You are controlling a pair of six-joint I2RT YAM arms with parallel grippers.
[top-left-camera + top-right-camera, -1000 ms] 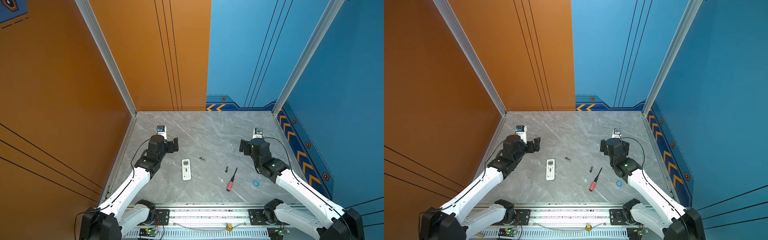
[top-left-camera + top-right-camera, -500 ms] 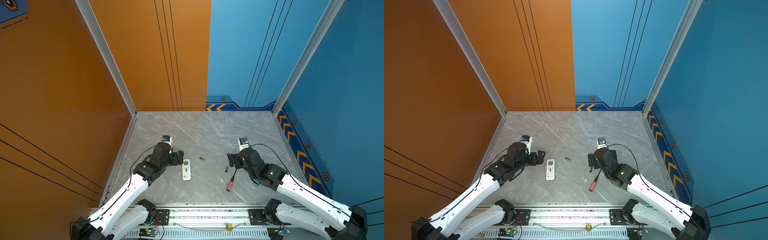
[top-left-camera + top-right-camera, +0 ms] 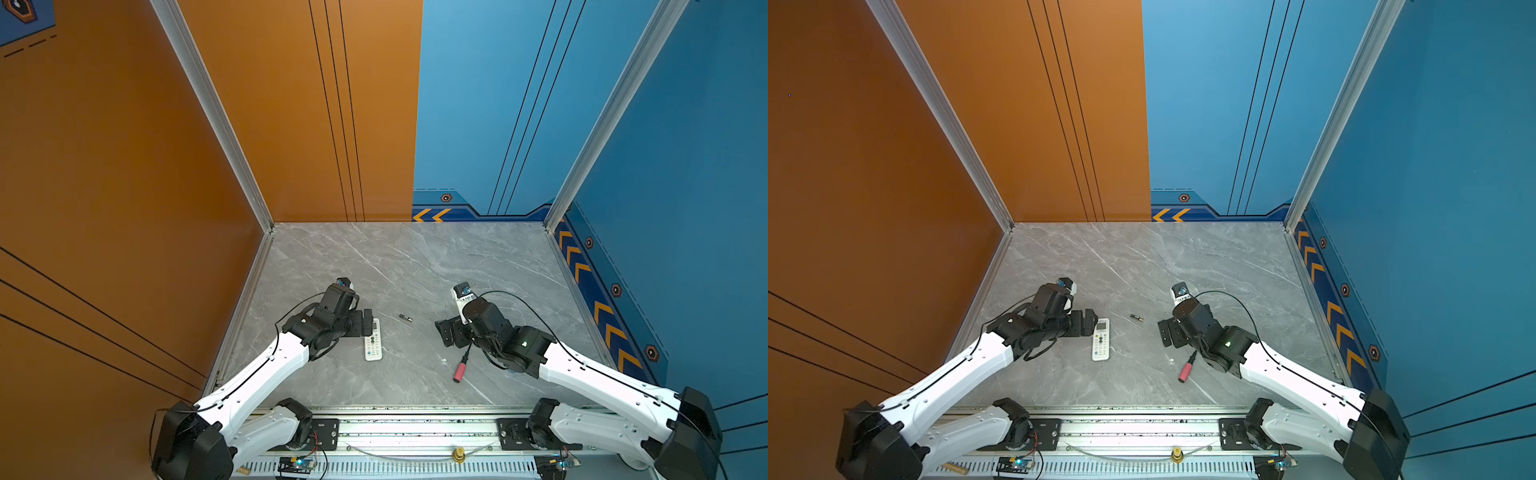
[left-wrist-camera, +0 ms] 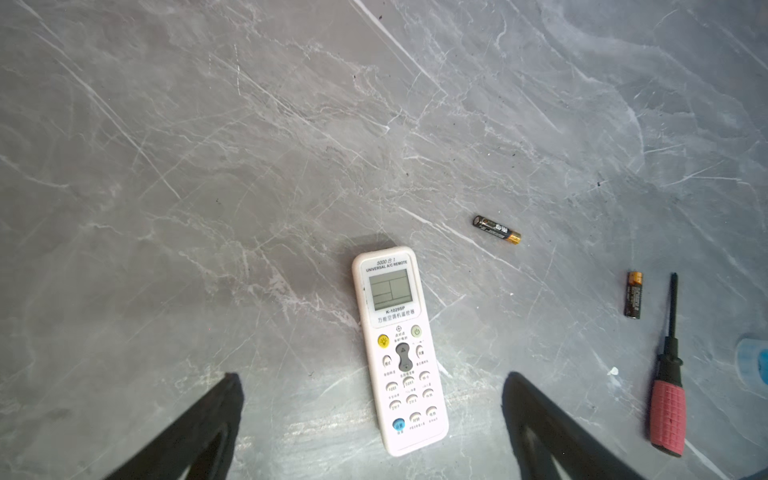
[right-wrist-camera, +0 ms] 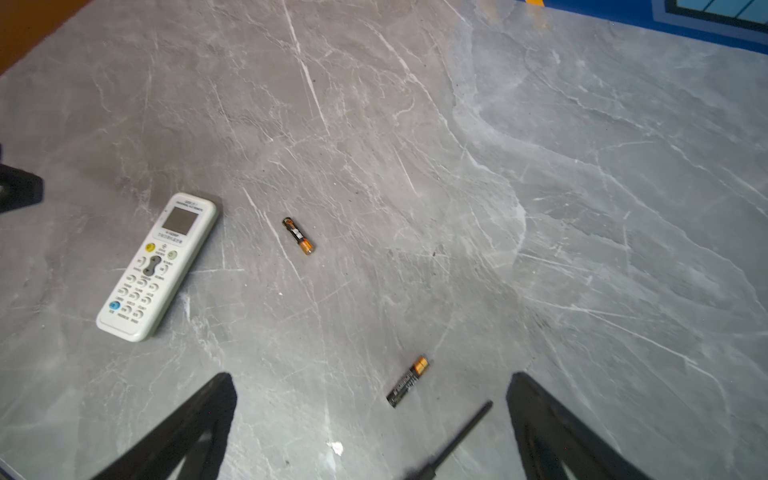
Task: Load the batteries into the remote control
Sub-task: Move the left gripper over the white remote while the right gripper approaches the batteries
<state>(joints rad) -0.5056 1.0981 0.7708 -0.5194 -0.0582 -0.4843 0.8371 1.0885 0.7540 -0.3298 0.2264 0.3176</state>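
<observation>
The white remote control (image 3: 372, 341) (image 3: 1101, 338) lies face up on the grey table, screen end toward the back wall. My left gripper (image 3: 362, 323) (image 4: 372, 376) hovers open at its left side; the wrist view shows the remote's (image 4: 399, 349) button end between the spread fingers, untouched. One battery (image 3: 405, 318) (image 3: 1136, 318) (image 4: 496, 229) (image 5: 298, 235) lies right of the remote. Another battery (image 4: 633, 295) (image 5: 407, 381) lies beside the screwdriver tip, between the open fingers of my right gripper (image 3: 449, 332) (image 5: 372, 376). In both top views that gripper hides it.
A pink-handled screwdriver (image 3: 460, 370) (image 3: 1185, 371) (image 4: 667, 411) lies below the right gripper, its black shaft (image 5: 457, 436) pointing between the fingers. A blue ring (image 4: 752, 365) sits right of it. Orange and blue walls enclose the table; a metal rail (image 3: 415, 432) runs along the front.
Both arms have come down and inward toward the table's middle. The left gripper reached the remote; the right gripper moved left over the second battery and screwdriver tip. Both stayed open.
</observation>
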